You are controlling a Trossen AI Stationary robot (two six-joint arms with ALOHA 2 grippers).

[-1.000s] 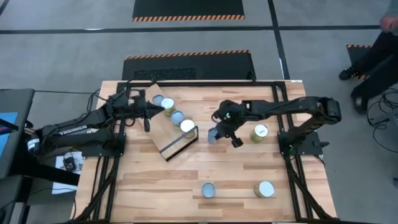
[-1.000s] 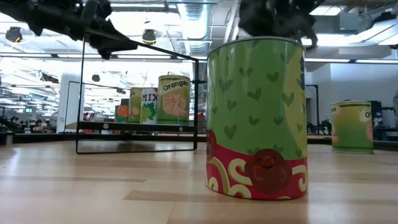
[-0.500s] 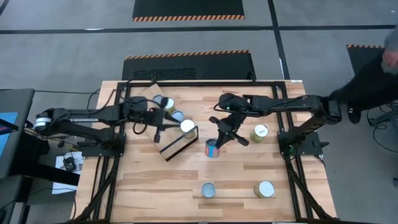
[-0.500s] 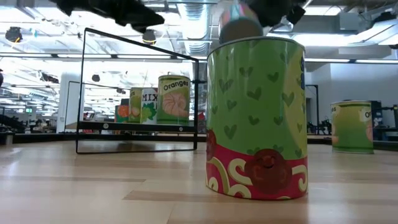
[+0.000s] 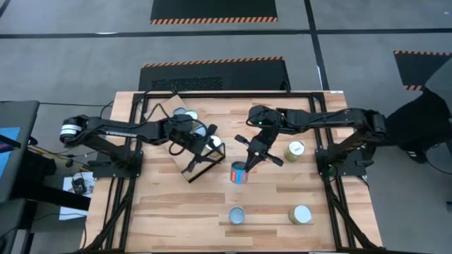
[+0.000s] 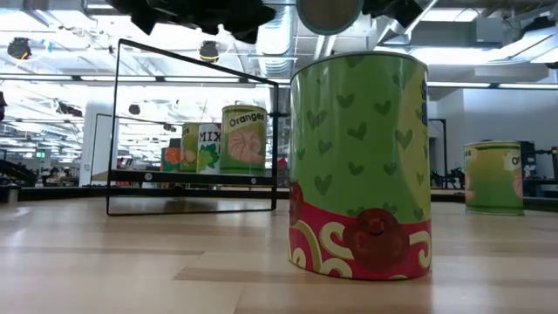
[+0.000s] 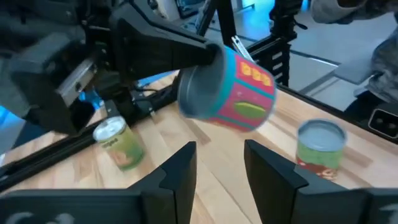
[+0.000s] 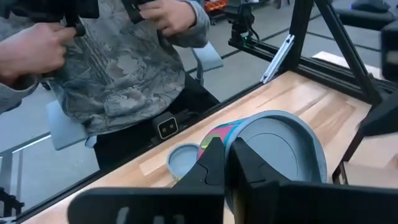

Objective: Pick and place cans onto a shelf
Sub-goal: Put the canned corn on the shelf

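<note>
My right gripper (image 5: 248, 161) is shut on a pink-and-blue can (image 5: 239, 173), tipped on its side above the table's middle; its grey end (image 6: 330, 12) shows at the top of the low view. My left gripper (image 7: 219, 163) is open, over the frame end of the shelf (image 5: 185, 152), pointing at that can (image 7: 228, 90) with nothing between its fingers. Four cans (image 5: 201, 131) stand on the shelf board. Loose cans stand upright on the table at the right (image 5: 295, 149), near middle (image 5: 236, 215) and near right (image 5: 300, 214). My right gripper pinches the rim (image 8: 231, 142) of the can's grey round end between its two fingers. The can is lifted clear of the table and lies tilted on its side, its grey end (image 7: 194, 93) turned toward my left gripper.
The shelf's black open frame (image 6: 196, 131) stands just below my left gripper. A large green-and-red can (image 6: 359, 166) fills the low view's foreground. A person in a patterned top (image 8: 124, 68) stands beyond the table's edge. Bare wood lies between the near cans and the shelf.
My left gripper has swung from the shelf's far left side toward the table's right, over the shelf's frame end. My right gripper has risen and turned, and the pink-and-blue can has come up off the table and tipped onto its side.
</note>
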